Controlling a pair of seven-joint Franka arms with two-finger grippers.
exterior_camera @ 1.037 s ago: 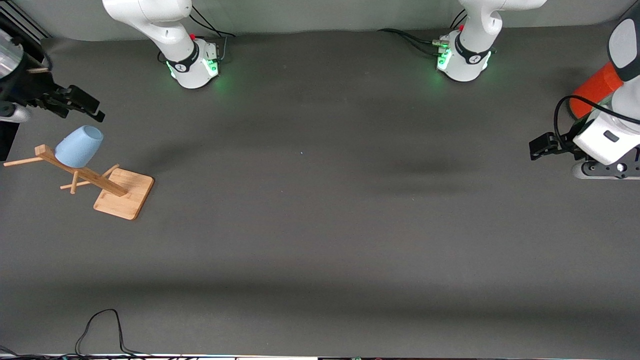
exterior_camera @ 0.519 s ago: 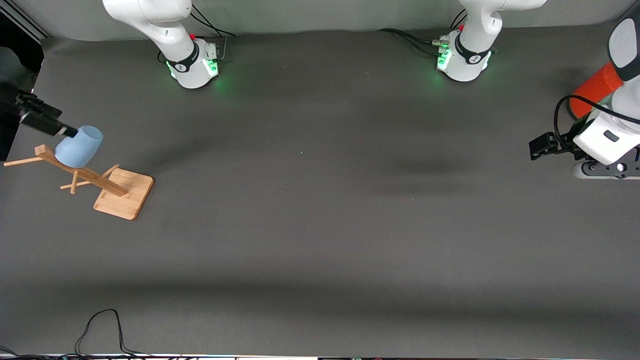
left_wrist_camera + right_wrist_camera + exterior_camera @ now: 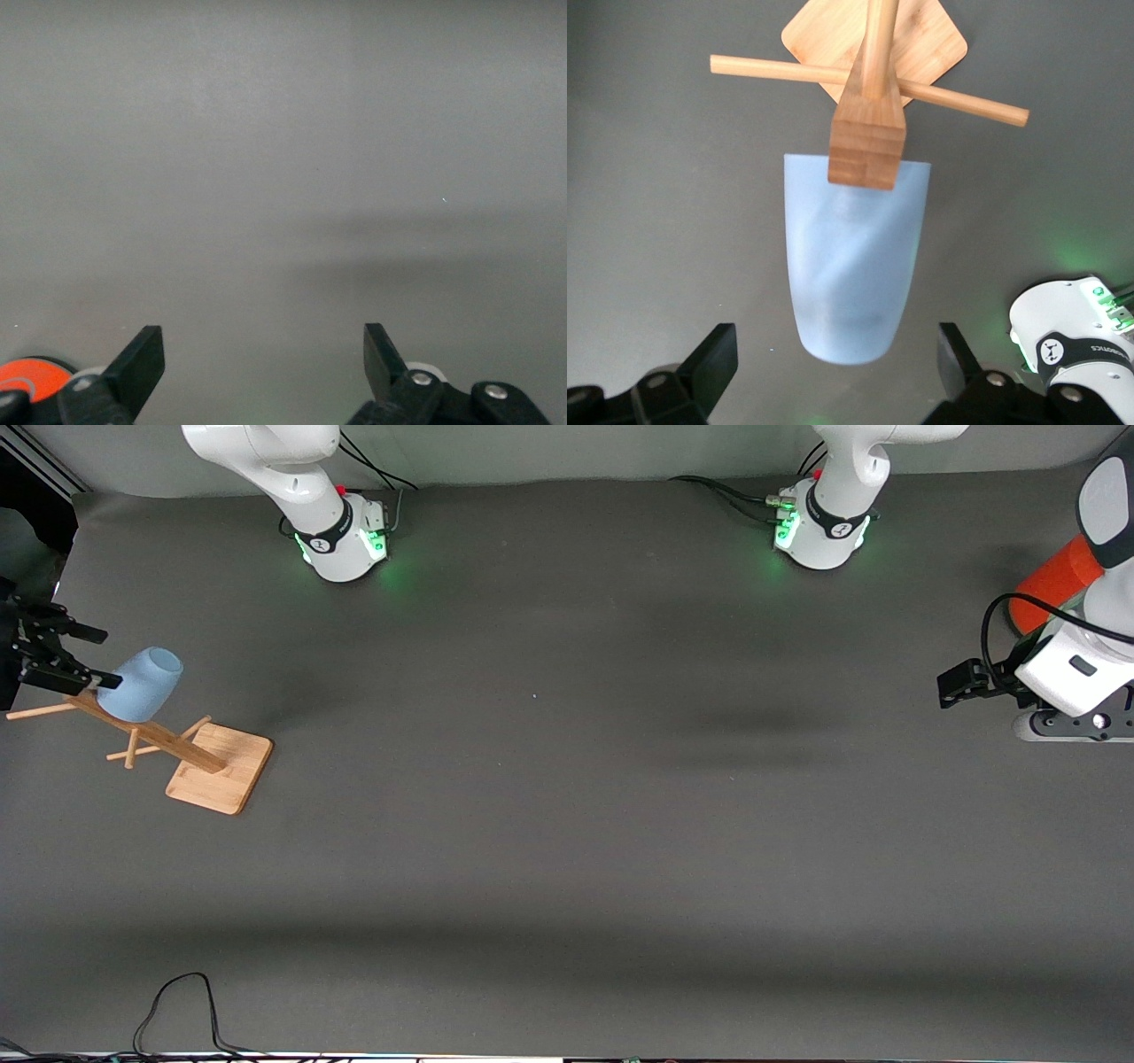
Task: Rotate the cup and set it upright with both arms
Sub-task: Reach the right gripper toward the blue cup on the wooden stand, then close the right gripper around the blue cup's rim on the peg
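The pale-blue cup [image 3: 137, 686] hangs tilted on a peg of the wooden rack [image 3: 159, 737] at the right arm's end of the table. My right gripper [image 3: 94, 658] is open above the cup. In the right wrist view the cup [image 3: 855, 266] points its narrow end between the fingers [image 3: 713, 363], with a clear gap on each side. The rack's post [image 3: 868, 133] crosses the cup's wide end. My left gripper [image 3: 957, 685] is open and empty over bare table at the left arm's end, where that arm waits; its wrist view [image 3: 261, 359] shows grey mat and a bit of orange at the lower left.
The rack's square wooden base [image 3: 221, 769] lies nearer the front camera than the cup. A large orange-red can [image 3: 1054, 584] stands at the left arm's end, partly hidden by that arm. A black cable [image 3: 177, 1001] loops at the table's front edge.
My right gripper has moved from above the cup toward the table's end, and now sits above the cup's narrow end. The cup, the rack and the left arm have not moved.
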